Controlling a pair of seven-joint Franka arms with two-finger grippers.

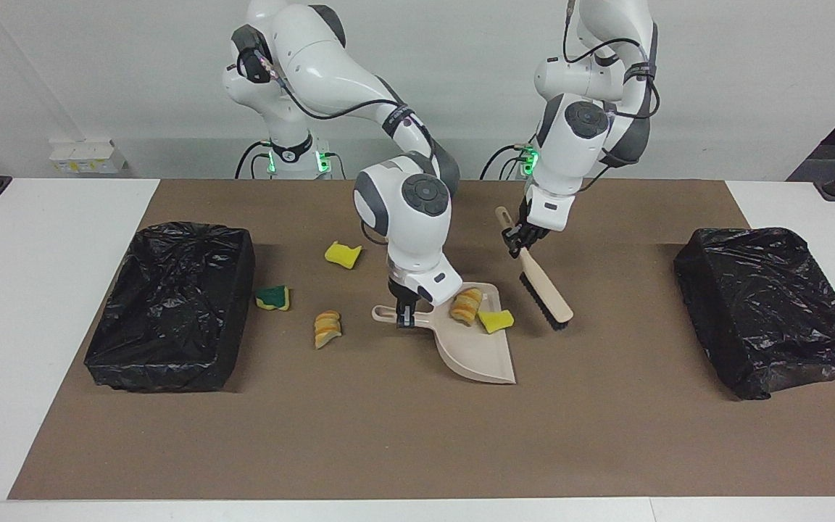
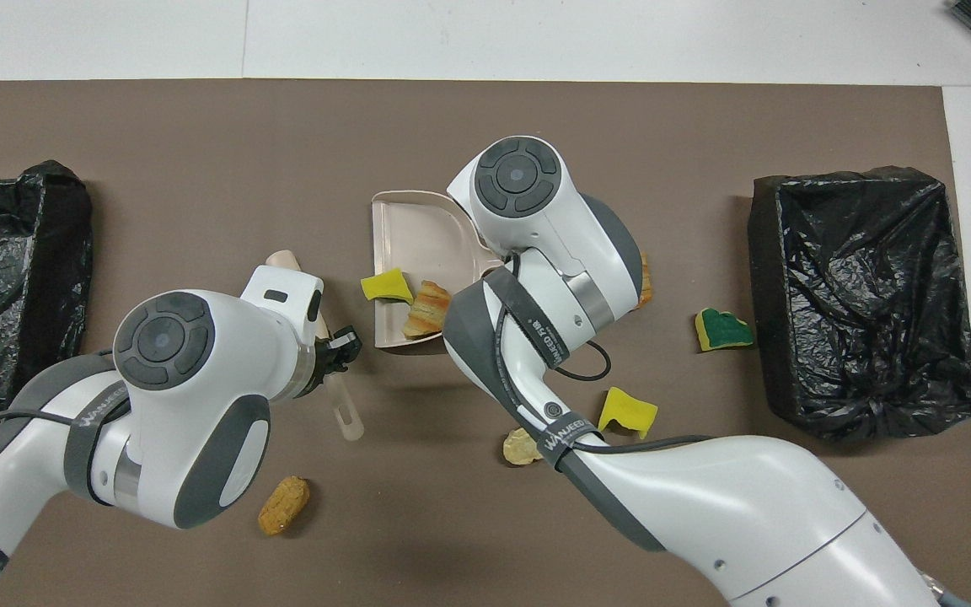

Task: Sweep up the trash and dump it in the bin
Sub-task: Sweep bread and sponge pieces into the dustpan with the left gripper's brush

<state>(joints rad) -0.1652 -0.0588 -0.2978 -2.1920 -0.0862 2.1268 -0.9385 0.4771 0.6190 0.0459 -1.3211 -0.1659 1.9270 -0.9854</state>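
Observation:
My right gripper point(image 1: 404, 313) is shut on the handle of the beige dustpan point(image 1: 472, 348), which is held above the mat; the arm hides this gripper in the overhead view. A bread chunk point(image 1: 466, 305) lies in the dustpan point(image 2: 418, 236) and a yellow sponge piece point(image 1: 496, 320) sits at its rim. My left gripper point(image 1: 522, 235) point(image 2: 338, 354) is shut on the handle of the brush point(image 1: 544, 290), tilted, bristles down beside the dustpan. Loose trash on the mat: a yellow sponge point(image 1: 343, 254), a green-yellow sponge point(image 1: 273, 298) and a bread chunk point(image 1: 327, 328).
A black-lined bin point(image 1: 171, 304) stands at the right arm's end of the mat, another point(image 1: 773, 308) at the left arm's end. Two more bread chunks point(image 2: 284, 504) point(image 2: 519, 447) lie nearer to the robots than the dustpan.

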